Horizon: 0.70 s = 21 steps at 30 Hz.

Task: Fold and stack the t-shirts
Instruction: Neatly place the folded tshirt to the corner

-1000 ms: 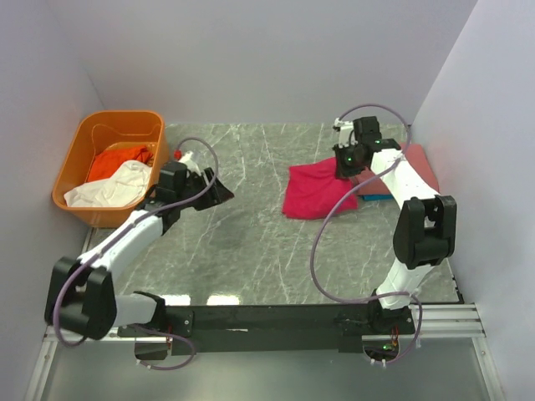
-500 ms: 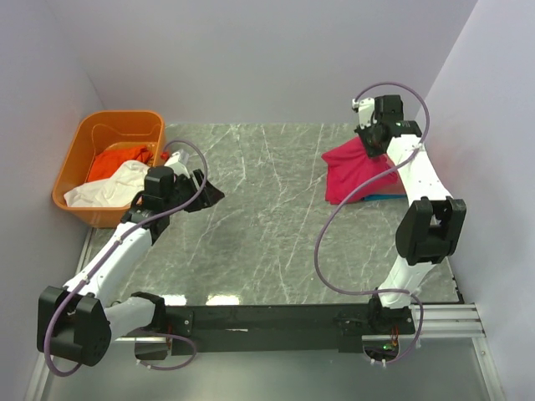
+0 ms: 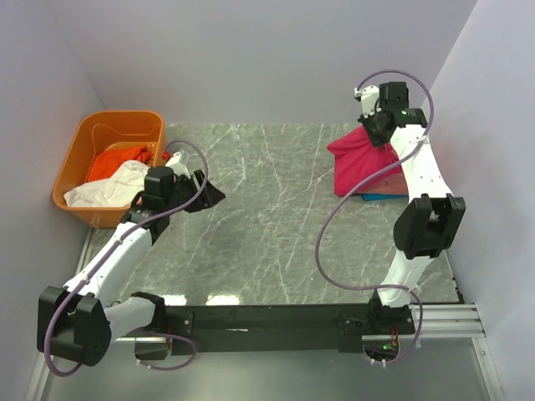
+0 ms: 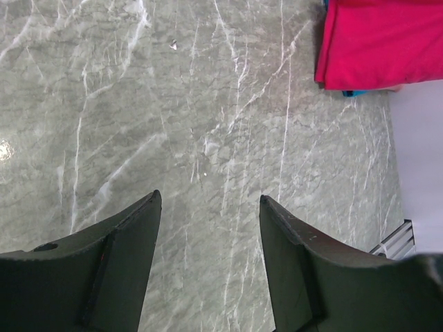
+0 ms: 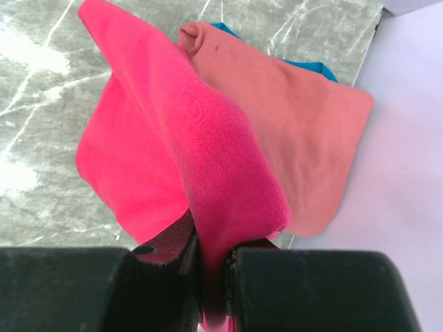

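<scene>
R gripper [image 5: 211, 252]: fingers pressed together on a fold of the crimson-pink shirt [image 5: 201, 159]; held up at upper right of top view.
Crimson-pink shirt: hangs from the pinch in a loose bunch, draping down over the salmon-pink shirt [image 5: 304, 131].
Salmon-pink shirt: flat, by right edge of table [image 3: 259, 225]; lies on blue shirt [image 5: 315, 68], only a blue strip showing.
L gripper [image 4: 209, 200]: fingers spread, nothing betw. them; over bare marble, left-centre of top view, near tub [image 3: 82, 138].
Tub: orange, upper left; orange shirt [image 3: 117, 160] & white shirt [image 3: 113, 188] bunched inside.
</scene>
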Available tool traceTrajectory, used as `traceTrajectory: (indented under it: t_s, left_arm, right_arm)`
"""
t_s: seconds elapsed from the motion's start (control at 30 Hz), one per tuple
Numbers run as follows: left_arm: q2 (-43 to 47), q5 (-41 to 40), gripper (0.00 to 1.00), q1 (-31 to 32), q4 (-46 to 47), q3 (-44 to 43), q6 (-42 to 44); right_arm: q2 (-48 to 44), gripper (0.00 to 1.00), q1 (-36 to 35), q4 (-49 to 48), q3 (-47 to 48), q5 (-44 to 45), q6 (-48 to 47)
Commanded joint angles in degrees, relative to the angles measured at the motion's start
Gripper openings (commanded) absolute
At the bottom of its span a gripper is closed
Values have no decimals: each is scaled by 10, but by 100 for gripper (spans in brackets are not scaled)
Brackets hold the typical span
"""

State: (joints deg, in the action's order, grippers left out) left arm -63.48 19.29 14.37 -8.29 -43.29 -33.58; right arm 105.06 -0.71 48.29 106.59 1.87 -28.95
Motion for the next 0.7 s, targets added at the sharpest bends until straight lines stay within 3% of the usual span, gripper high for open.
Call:
traceTrajectory:
  t_s: [0.0, 0.67]
  left_arm:
    - [8, 12, 64, -2, 8, 1, 15]
    - [7, 22, 63, -3, 14, 4, 14]
  right_arm:
    - [-17, 0, 4, 14, 54, -8, -8]
    - [-30, 0, 27, 61, 110, 6, -27]
